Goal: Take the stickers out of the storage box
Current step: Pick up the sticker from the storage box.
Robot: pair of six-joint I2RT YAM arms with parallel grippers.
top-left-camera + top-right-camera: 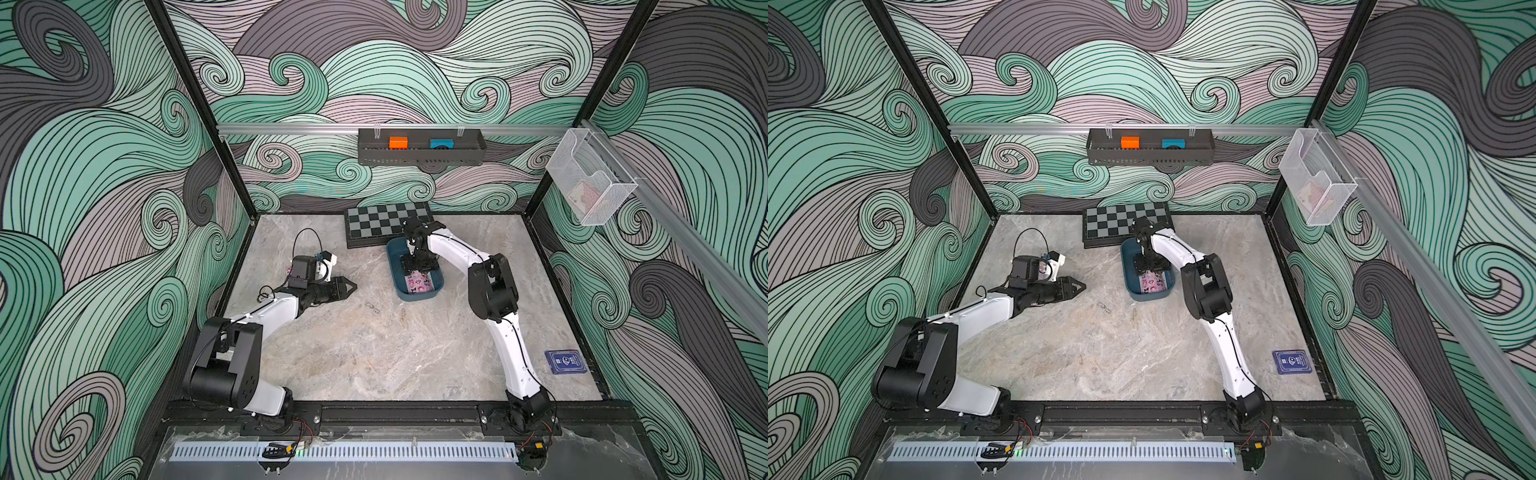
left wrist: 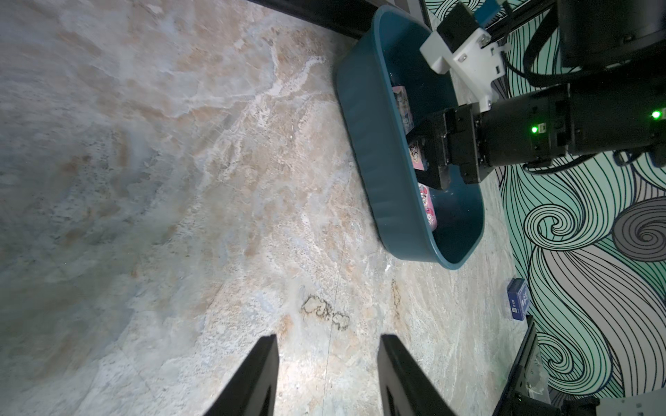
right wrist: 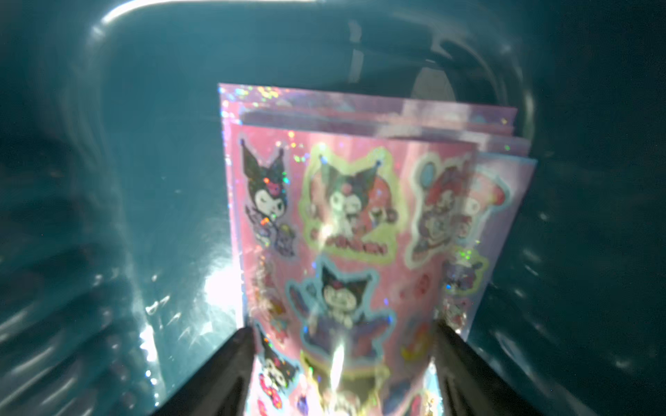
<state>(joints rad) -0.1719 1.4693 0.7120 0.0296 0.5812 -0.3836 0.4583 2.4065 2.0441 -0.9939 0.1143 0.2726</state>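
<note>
right gripper (image 3: pixel 342 331): down inside the storage box (image 1: pixel 393 268), jaws straddling the sheet stack and touching both long edges. The top sheet bows up between them. Proper clamp or just contact: can't tell, wrist view is blurred.
stickers (image 1: pixel 420 282): in the storage box, a stack of glossy pink sheets slightly fanned at one end. The visible part sits toward the box end nearer the arm bases.
storage box: on the table (image 1: pixel 374 353), with its far end just beside the near edge of the chessboard (image 1: pixel 380 222). Contact there: can't tell.
left gripper (image 1: pixel 353 286): released, jaws apart with nothing between. It is over bare table, pointing toward the box and well apart from it.
card box (image 1: pixel 566 362): dark blue, flat on the table by the right wall.
wall tray (image 1: pixel 419 157): black, on the back rail, with an orange block (image 1: pixel 398 142) and a blue block (image 1: pixel 441 144) inside.
</note>
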